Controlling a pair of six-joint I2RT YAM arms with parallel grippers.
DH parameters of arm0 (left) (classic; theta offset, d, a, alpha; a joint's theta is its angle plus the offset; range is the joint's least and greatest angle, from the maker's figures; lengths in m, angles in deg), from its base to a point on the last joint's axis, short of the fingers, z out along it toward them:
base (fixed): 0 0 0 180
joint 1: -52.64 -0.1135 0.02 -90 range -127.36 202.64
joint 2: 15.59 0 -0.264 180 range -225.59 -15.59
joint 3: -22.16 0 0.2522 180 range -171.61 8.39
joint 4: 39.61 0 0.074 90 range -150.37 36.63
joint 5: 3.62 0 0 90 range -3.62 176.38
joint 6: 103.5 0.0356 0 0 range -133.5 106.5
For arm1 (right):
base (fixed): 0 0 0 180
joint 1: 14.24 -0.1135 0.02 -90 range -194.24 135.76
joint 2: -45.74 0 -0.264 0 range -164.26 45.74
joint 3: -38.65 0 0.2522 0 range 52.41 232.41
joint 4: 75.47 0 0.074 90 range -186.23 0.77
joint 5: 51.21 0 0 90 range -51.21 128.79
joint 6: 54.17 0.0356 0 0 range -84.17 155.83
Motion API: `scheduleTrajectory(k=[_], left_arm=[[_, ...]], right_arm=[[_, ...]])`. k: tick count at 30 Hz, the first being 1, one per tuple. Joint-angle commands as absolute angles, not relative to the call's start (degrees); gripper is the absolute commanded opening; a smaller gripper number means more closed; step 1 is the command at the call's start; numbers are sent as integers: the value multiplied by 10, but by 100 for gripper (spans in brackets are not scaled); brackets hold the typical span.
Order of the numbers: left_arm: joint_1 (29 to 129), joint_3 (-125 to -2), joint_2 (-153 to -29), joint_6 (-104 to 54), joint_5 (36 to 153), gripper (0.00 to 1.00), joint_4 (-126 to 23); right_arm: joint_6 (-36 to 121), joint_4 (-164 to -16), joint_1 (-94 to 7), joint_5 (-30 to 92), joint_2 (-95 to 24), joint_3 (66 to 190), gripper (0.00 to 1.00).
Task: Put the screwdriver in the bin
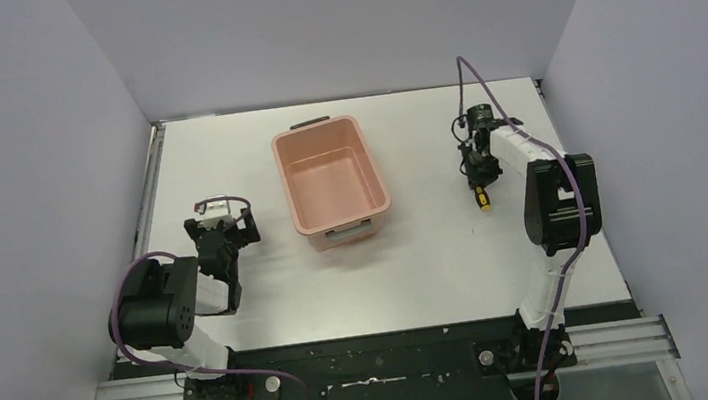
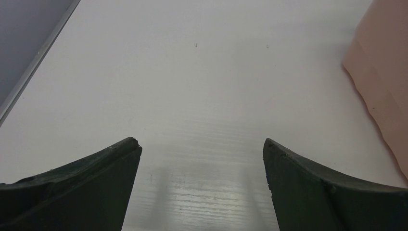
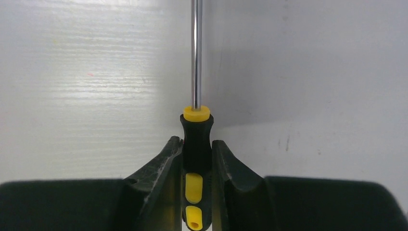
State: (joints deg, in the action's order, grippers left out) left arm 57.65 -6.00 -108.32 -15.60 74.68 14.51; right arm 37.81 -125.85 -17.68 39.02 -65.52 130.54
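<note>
White table; pale grey walls; salmon bin.

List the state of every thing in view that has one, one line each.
screwdriver, clamped by its handle, shaft pointing away from the wrist camera, not in the bin.
bin, upright, open at the top, nothing inside.
right gripper, shut on the screwdriver's handle.
left gripper, open, holding nothing.
</note>
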Motion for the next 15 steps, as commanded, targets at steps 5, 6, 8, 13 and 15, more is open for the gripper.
scheduleTrajectory(k=[5,6,8,13,15], left_arm=[[573,-62,-1078,-152,752,97,158],[573,-62,-1078,-151,752,97,159],[573,-62,-1078,-152,752,97,159],[573,-62,-1078,-152,752,97,159],[573,-62,-1078,-152,752,97,159]], right_arm=[[406,-1440,-191,407,-591,1555,0],[418,-1470,-191,405,-590,1590,0],[444,-1498,-194,399,-586,1647,0],[515,-1507,-249,350,-586,1740,0],[542,-1470,-303,331,-582,1749,0]])
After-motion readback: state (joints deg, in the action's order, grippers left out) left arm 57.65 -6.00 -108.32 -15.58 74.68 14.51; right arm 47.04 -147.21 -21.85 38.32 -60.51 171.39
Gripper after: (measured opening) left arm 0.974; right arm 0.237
